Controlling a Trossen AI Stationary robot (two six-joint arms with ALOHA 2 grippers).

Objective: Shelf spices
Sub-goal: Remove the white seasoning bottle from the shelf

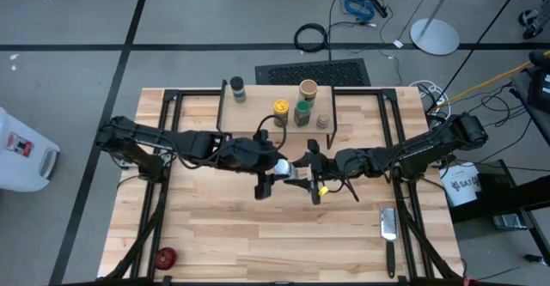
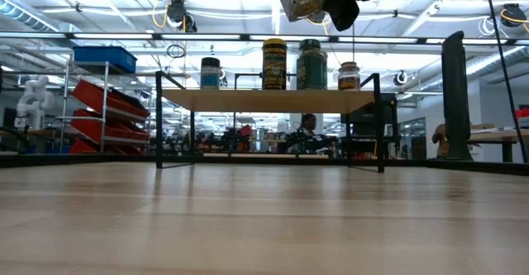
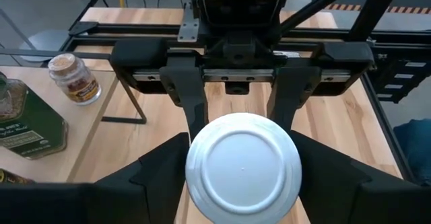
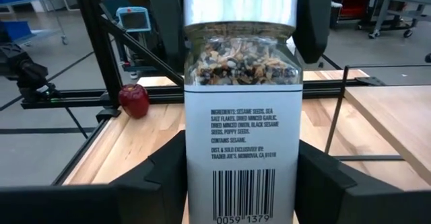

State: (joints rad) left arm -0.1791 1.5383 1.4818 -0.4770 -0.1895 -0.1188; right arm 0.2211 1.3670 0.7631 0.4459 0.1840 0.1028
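Mid-handover above the tabletop: white-capped jar between both end effectors, left still open at the cap end, right gripping the body. Shelf, already carrying five jars, just beyond, nearer neither arm clearly.

Wood table, shelf, grater, red object

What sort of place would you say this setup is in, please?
Probably a robotics lab or workshop: a wooden table on concrete floor, loose cables beyond it, red storage bins on racks, and further workbenches under fluorescent ceiling lights.
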